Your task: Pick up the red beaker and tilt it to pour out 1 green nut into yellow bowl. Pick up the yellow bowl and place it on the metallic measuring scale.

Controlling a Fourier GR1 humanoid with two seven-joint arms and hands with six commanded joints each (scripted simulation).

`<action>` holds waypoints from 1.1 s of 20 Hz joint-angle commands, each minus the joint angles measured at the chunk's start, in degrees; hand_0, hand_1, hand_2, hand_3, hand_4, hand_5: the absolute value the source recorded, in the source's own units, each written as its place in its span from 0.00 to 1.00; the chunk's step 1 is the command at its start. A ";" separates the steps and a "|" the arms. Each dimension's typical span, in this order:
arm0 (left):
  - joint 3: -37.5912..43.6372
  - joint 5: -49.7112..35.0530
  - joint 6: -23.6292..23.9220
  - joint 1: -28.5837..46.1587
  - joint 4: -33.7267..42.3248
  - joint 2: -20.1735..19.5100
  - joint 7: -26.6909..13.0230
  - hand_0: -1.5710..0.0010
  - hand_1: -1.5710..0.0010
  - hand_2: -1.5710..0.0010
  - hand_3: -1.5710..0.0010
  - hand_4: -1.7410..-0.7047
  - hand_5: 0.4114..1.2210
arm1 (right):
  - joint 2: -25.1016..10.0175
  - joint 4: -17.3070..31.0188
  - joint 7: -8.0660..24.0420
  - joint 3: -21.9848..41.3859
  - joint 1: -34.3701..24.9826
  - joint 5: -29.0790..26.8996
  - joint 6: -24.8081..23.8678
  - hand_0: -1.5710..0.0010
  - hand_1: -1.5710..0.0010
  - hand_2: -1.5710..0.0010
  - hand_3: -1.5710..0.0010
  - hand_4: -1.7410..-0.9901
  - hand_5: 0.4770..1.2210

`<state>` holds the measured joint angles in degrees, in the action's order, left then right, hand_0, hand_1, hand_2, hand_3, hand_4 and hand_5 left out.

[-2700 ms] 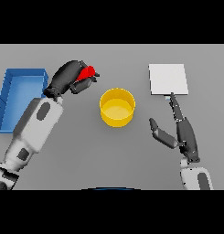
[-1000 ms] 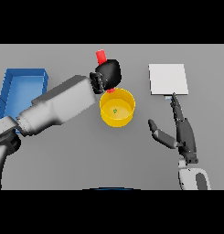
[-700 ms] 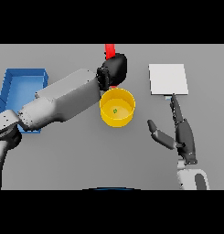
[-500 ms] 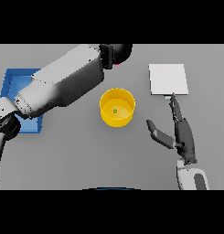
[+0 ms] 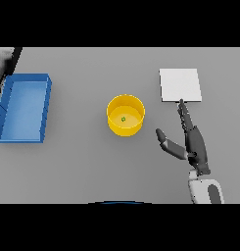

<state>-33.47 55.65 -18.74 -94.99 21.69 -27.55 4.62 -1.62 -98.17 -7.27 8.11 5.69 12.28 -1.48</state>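
Left arm now swung away to the far left edge, hand and red beaker gone from view, past the blue rectangular tray (image 5: 23,108). Mid-bench, round yellow bowl (image 5: 125,114) holding one green nut (image 5: 123,119): pour apparently done. Right hand (image 5: 190,142), fingers straight and spread, just beside the flat metallic measuring scale (image 5: 180,84); bowl lift next.

Single head view, looking steeply down on grey counter (image 5: 82,162) from robot's side; whole workspace framed.
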 commanded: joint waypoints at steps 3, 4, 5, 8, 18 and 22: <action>11.58 -10.88 1.31 2.84 -5.36 -3.89 -1.37 0.00 0.00 0.00 0.03 0.00 1.00 | -0.13 0.83 -0.02 -0.17 -1.15 0.25 -0.33 1.00 1.00 1.00 1.00 0.83 0.15; 15.03 -14.34 2.23 4.35 -6.28 -5.43 -2.18 0.00 0.00 0.00 0.02 0.00 1.00 | -0.55 0.77 0.30 -0.34 -1.57 0.02 -0.01 1.00 1.00 1.00 1.00 0.83 0.16; 17.42 -16.82 3.64 6.33 -6.87 -6.86 -3.08 0.00 0.00 0.00 0.02 0.00 1.00 | -0.40 0.73 0.54 0.00 -1.64 0.26 0.00 1.00 1.00 1.00 1.00 0.82 0.17; 22.03 -22.71 8.90 13.86 -7.06 -8.16 -9.48 0.00 0.00 0.00 0.01 0.00 1.00 | -1.18 1.63 0.12 0.03 -2.00 1.09 0.02 1.00 1.00 1.00 1.00 0.81 0.19; 31.73 -39.92 21.40 41.51 10.72 -7.48 -21.61 0.00 0.00 0.00 0.00 0.00 1.00 | -1.89 1.99 -1.16 0.03 -1.53 0.25 1.22 1.00 1.00 1.00 1.00 0.80 0.26; 32.04 -44.09 24.97 54.17 23.74 -5.16 -25.12 0.00 0.00 0.00 0.00 0.00 0.96 | -2.09 1.70 -1.16 0.37 -1.51 1.44 0.65 1.00 1.00 1.00 1.00 0.75 0.27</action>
<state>-1.46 11.51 6.14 -40.76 45.40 -32.67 -20.34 -3.72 -96.47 -8.47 8.48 4.17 13.72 -0.83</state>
